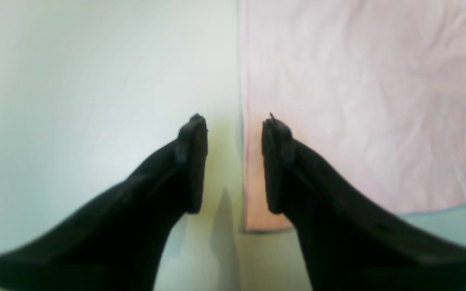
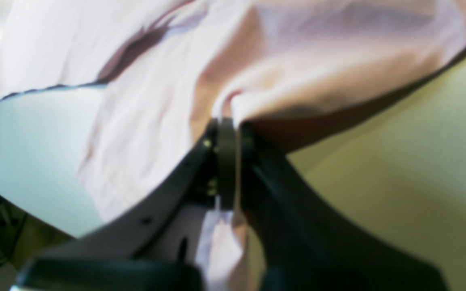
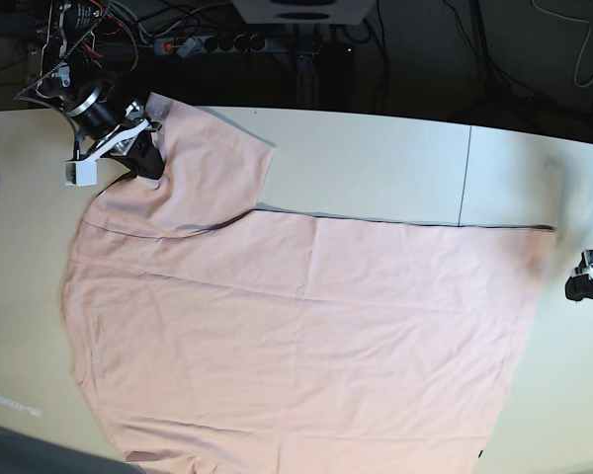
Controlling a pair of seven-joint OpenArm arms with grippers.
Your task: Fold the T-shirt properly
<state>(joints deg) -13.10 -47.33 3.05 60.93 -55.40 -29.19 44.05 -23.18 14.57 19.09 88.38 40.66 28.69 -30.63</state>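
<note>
On the table, pale pink T-shirt spread flat, right pincer pinching its sleeve, left pincer spread.

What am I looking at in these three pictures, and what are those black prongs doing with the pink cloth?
This is a robot with two arms working at a pale table. The overhead picture shows the whole scene: a pink T-shirt spread flat. The other two pictures come from small cameras mounted on each arm's wrist, looking down along its pincer. The black prongs are those pincers, called grippers. The right gripper, at the overhead picture's upper left, is shut on a pinch of the T-shirt at its sleeve and lifts it a little. The left gripper is open and holds nothing; its prongs stand either side of the T-shirt's edge, near a corner. The job is folding the shirt.
</note>
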